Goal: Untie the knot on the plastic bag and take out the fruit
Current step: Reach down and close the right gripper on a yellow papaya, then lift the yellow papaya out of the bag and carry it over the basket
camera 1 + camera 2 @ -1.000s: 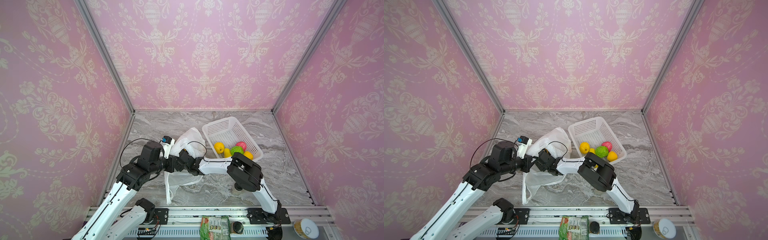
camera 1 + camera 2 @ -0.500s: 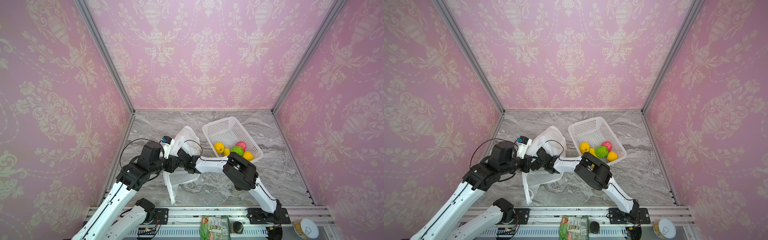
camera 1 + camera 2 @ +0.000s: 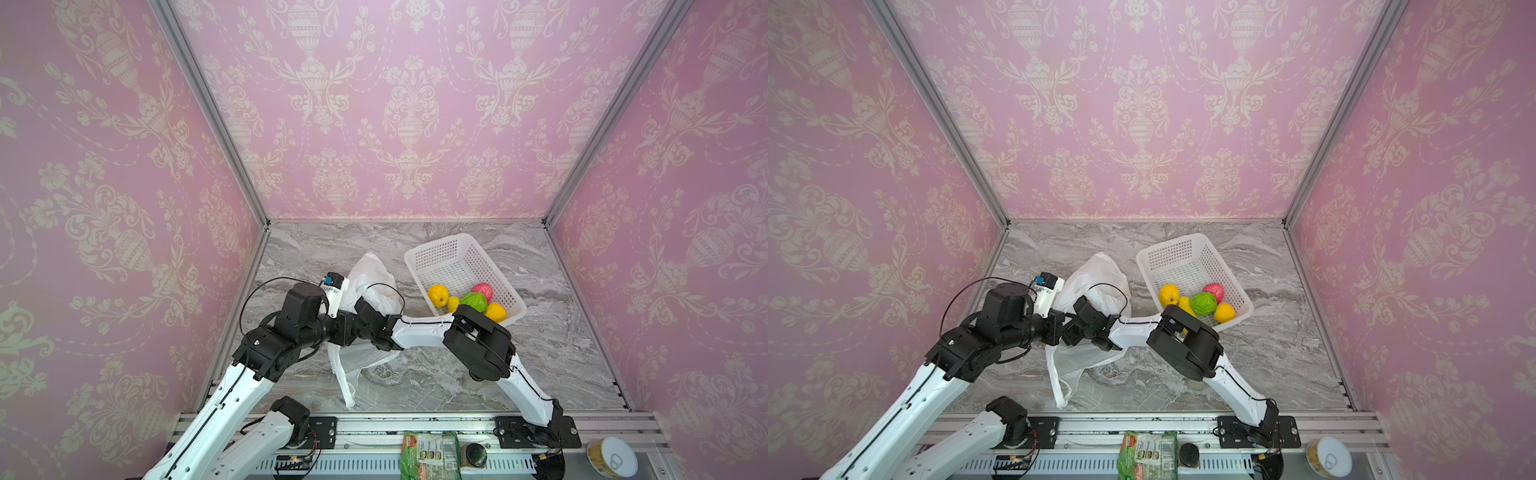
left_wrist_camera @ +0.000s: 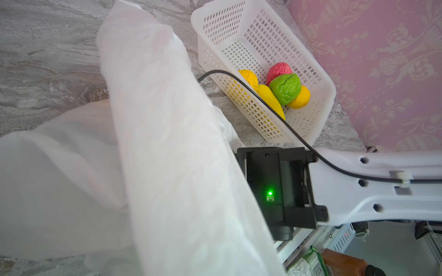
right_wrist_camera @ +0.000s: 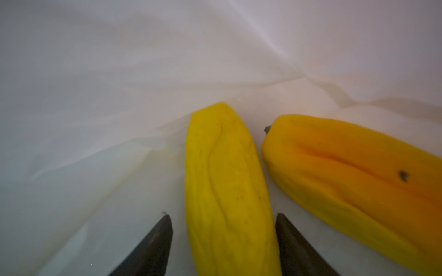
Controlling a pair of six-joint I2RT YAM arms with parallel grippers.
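The white plastic bag point(image 3: 368, 274) point(image 3: 1098, 272) lies left of the basket, its mouth lifted where both arms meet. My left gripper point(image 3: 343, 330) is shut on the plastic bag's edge; in the left wrist view the bag point(image 4: 167, 143) hides its fingers. My right gripper point(image 5: 222, 216) is inside the bag, open, straddling an elongated yellow fruit point(image 5: 227, 179) with a small gap on each side. A yellow-orange fruit point(image 5: 346, 172) lies beside it. Several more fruits sit in the basket: green point(image 3: 473, 301), pink-red point(image 3: 482, 289), yellow point(image 3: 437, 294). The knot is not in view.
The white perforated basket point(image 3: 440, 249) point(image 4: 239, 21) stands at the back right, near the right wall. My right forearm point(image 4: 358, 191) crosses in front of it. A green packet point(image 3: 428, 455) and a tin point(image 3: 611, 457) lie on the front rail.
My right arm has pushed a little further left into the bag and its jaws have narrowed slightly. The bag's top has shifted slightly left. The left arm holds still.
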